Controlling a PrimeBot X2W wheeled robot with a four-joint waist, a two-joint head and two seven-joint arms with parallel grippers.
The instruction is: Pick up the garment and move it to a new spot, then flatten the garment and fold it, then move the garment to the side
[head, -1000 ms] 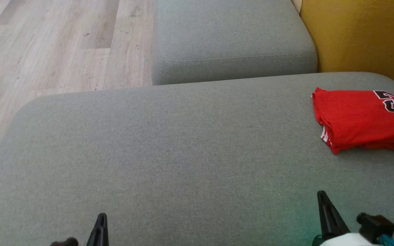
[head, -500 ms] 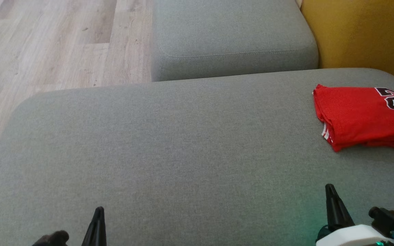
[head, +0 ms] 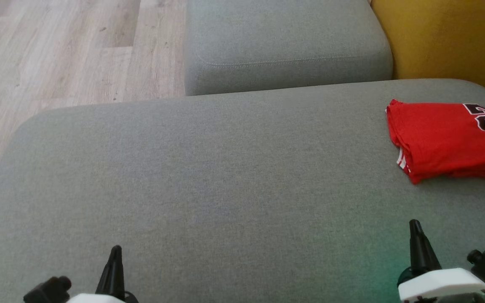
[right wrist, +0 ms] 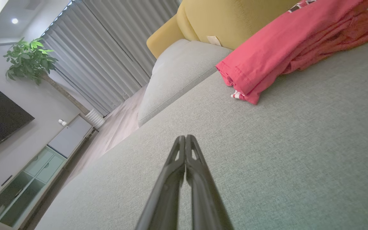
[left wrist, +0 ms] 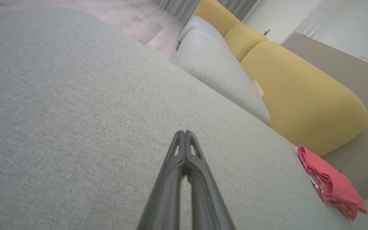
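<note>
Surface: grey sofa seat, wood floor lying beyond.
Red jersey: lying folded, long axis running left-right.
Left end effector, right end effector: hovering clenched.

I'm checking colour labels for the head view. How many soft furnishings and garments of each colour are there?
Grey seat cushions: 2
Yellow back cushion: 1
Red jersey: 1
Total: 4
</note>
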